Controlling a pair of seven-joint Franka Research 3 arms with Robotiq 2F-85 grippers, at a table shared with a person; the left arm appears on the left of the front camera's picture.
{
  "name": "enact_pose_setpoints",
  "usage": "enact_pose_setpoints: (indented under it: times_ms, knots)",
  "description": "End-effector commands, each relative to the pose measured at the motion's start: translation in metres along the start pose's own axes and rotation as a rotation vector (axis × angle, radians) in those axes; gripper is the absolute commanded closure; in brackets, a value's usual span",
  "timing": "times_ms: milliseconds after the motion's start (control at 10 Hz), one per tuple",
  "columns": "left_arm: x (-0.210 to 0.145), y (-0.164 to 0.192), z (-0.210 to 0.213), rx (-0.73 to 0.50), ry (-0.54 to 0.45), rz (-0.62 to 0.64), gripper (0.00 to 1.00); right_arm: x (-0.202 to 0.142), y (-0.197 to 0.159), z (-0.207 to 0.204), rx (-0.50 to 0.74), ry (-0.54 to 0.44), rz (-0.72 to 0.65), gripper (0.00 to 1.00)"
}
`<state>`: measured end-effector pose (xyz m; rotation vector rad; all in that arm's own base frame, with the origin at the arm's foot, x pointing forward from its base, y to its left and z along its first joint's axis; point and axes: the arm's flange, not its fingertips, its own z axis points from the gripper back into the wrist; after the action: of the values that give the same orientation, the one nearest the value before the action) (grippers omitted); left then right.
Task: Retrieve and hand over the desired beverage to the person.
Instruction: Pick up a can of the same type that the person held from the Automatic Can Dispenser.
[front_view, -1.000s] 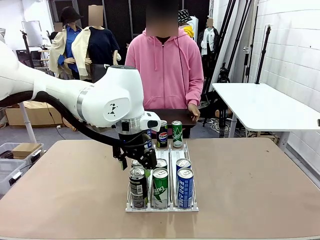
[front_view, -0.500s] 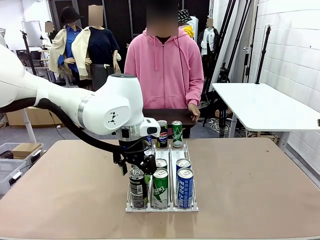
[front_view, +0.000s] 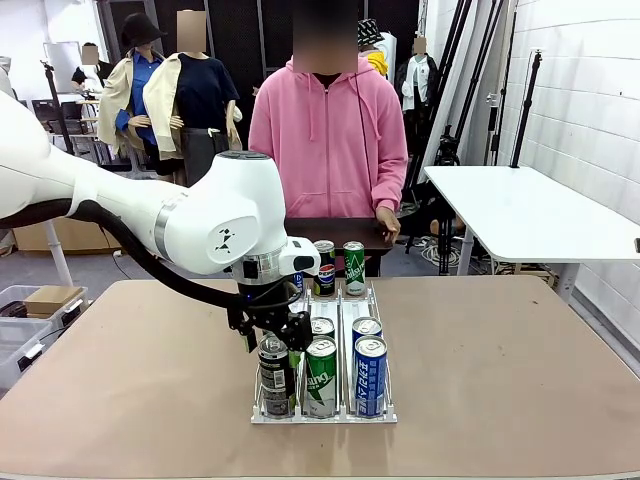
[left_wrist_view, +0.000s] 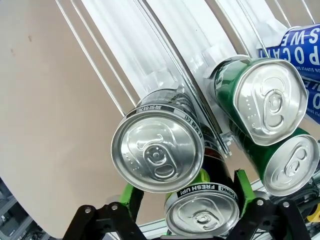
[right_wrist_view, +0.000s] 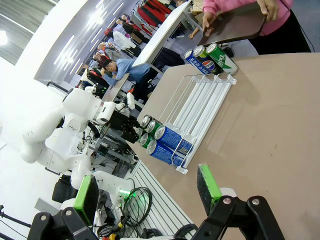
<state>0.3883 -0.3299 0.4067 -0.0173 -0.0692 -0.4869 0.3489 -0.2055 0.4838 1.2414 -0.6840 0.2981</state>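
Over left lane: left claw (front_view: 283, 338) hangs at the near end of the rack (front_view: 388, 416), jaws wide and astride a can, with a gap on one side; no grip to be seen.
Black can (front_view: 275, 378): front of the left lane, upright, directly under the claw. Its long axis runs along the fingers, so closing and then lifting straight up looks like the move.
Neighbours: green can (front_view: 320, 378) just beside it, blue can (front_view: 369, 375) beyond; little room for the inner finger.
Person (front_view: 340, 130): far side, holding a tray (front_view: 340, 232); the left arm is nearer to can and person.
Right claw (right_wrist_view: 147, 189): wide, empty, well apart from the rack.
Views: the left wrist view shows the pads (left_wrist_view: 131, 196) flanking the can's rim and a second black can (left_wrist_view: 157, 150) just beyond; the front view adds the person standing across the rack.
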Motion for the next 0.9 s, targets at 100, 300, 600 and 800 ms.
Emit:
enact_pose_setpoints:
  times_ms: [100, 300, 600, 800]
  knots:
    - [-0.002, 0.0023, -0.0036, 0.005, -0.005, -0.006, 0.57, -0.0013, 0.0001, -0.0012, 0.018, -0.015, 0.009, 0.0]
    - [-0.0026, 0.002, -0.0035, 0.004, 0.002, -0.002, 0.97, -0.0013, 0.0001, -0.0012, 0.018, -0.015, 0.009, 0.0]
    - [-0.002, 0.0023, -0.0029, -0.009, 0.007, -0.002, 1.0, -0.0013, 0.0001, -0.0012, 0.018, -0.015, 0.009, 0.0]
    - [-0.0007, -0.0015, -0.0007, -0.002, 0.002, -0.001, 1.0, -0.0013, 0.0001, -0.0012, 0.018, -0.015, 0.009, 0.0]
